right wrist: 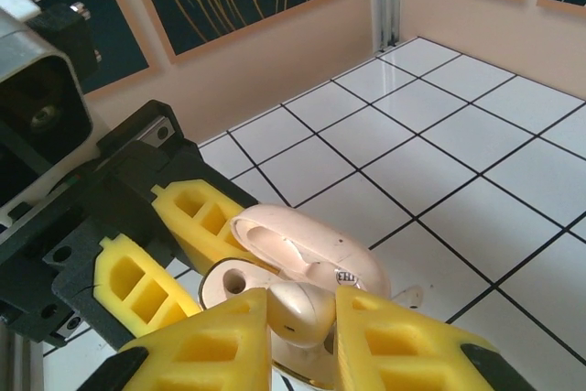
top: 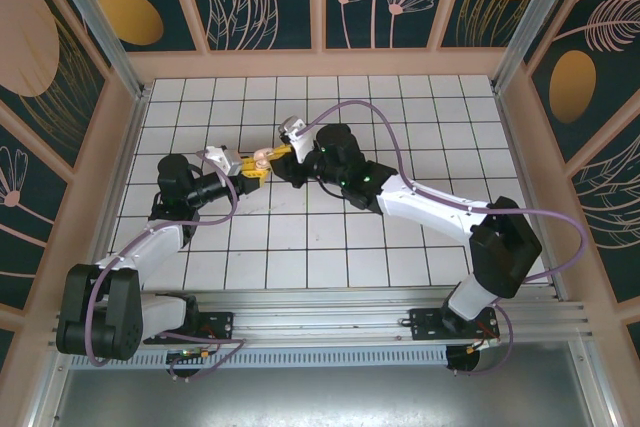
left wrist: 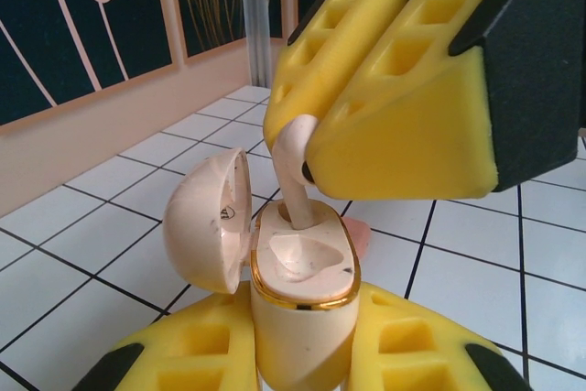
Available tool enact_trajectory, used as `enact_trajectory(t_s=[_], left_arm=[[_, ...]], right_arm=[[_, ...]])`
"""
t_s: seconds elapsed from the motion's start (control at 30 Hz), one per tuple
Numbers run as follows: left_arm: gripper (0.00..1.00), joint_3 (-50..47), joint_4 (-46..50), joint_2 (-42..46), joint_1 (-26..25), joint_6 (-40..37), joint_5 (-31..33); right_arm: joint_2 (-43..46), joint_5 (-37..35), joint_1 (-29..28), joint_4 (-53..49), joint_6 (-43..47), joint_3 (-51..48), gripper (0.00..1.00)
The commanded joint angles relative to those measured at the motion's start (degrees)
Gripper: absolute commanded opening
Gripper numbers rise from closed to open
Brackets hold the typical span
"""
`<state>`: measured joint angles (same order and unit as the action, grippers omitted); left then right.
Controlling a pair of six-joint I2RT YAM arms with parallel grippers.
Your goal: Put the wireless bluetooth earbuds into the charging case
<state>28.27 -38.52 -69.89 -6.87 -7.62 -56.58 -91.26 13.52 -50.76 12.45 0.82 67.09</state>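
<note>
The beige charging case (left wrist: 302, 313) stands upright, and my left gripper (left wrist: 304, 341) is shut on its body from both sides. Its lid (left wrist: 206, 222) hangs open to the left. Over it my right gripper (left wrist: 307, 139) is shut on a pale beige earbud (left wrist: 293, 167), whose stem reaches into the case's far slot. The near slot (left wrist: 298, 258) is empty. In the right wrist view, my right gripper (right wrist: 302, 331) pinches the earbud's head (right wrist: 298, 310) in front of the open lid (right wrist: 316, 249). From above, both grippers (top: 252, 171) (top: 283, 155) meet at the case (top: 263, 158).
A salmon-pink piece (left wrist: 364, 237) lies on the white tiled floor just behind the case. A small pale mark shows on a tile beside the lid. Peach walls (top: 320, 62) ring the floor, and both arms crowd the middle.
</note>
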Motion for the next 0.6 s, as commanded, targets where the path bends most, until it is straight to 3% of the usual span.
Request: enact_trajectory(t_s=[0.0,0.4,0.57], left_arm=[[0.10,0.0,-4.6,0.5,-0.2,1.7,-1.3],[0.11,0.4,-5.9,-0.4,-0.2,3.7,-2.1],[0.11,0.5,-5.7,-0.6,-0.1,3.7,-2.2]], right_arm=[[-0.5,-1.3,-0.8,-2.5,1.8,1.0,0.21],[-0.3,-0.4,-1.1,-5.5,3.5,1.4,0.22],[-0.4,0.4,-1.0,-5.0,3.1,2.1,0.27]])
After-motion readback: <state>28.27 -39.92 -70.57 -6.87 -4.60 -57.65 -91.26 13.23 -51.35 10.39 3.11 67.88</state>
